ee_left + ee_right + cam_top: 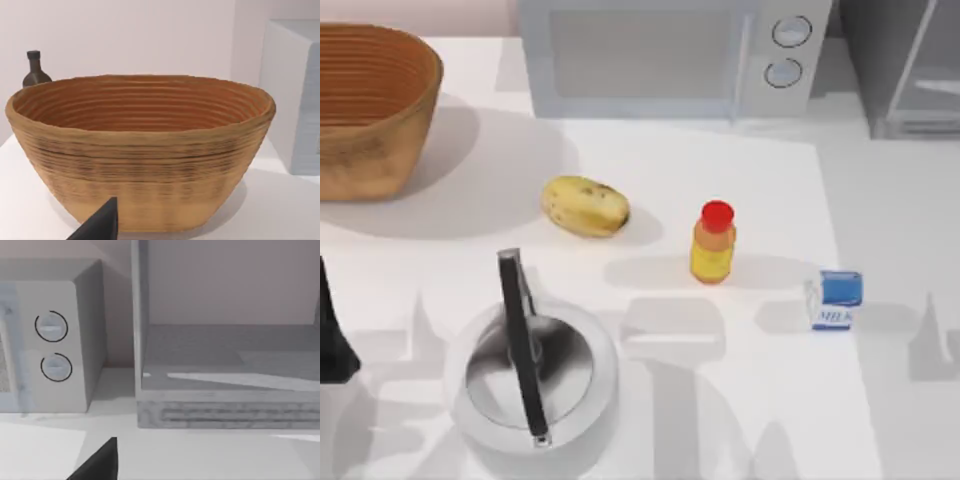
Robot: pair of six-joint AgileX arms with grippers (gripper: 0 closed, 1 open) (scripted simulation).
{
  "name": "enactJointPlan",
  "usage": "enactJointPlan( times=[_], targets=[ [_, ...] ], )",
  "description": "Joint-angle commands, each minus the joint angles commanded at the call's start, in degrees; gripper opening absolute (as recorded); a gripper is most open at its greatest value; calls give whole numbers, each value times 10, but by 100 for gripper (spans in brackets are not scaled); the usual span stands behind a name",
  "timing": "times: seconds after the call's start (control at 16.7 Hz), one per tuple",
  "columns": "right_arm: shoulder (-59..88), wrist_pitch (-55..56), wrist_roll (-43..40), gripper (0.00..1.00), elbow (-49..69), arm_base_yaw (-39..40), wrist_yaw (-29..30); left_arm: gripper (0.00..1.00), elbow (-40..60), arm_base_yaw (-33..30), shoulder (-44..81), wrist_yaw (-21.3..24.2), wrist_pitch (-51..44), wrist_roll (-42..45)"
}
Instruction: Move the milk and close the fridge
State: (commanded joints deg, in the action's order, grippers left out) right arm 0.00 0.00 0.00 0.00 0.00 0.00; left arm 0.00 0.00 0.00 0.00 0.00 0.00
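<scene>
The milk (835, 300), a small white carton with a blue top, stands upright on the table at the right, near the front. The fridge (905, 65) is the grey cabinet at the back right corner. In the right wrist view the fridge (225, 360) faces me with its grey inside floor in sight, so it stands open. A dark part of my right gripper (100, 462) shows low in that view, well short of the fridge. My left arm (330, 340) is parked at the left edge. A dark part of my left gripper (100, 225) faces the basket.
A woven basket (370, 105) sits back left, with a dark bottle (35, 70) behind it. The microwave (670, 55) stands beside the fridge. A banana (585, 205), a yellow bottle with a red cap (713, 243) and a steel kettle (530, 375) occupy the middle.
</scene>
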Motion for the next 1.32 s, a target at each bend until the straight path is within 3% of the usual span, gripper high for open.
enactJointPlan(
  times=[0.3, 0.96, 1.14, 1.32],
  targets=[
    [35, 37, 1, 100, 3, 39, 39, 100, 0, 0, 0, 0, 0, 0],
    [342, 331, 5, 100, 14, 411, 422, 100, 0, 0, 0, 0, 0, 0],
    [406, 388, 8, 100, 14, 488, 494, 100, 0, 0, 0, 0, 0, 0],
    [438, 417, 10, 100, 14, 527, 530, 100, 0, 0, 0, 0, 0, 0]
  ],
)
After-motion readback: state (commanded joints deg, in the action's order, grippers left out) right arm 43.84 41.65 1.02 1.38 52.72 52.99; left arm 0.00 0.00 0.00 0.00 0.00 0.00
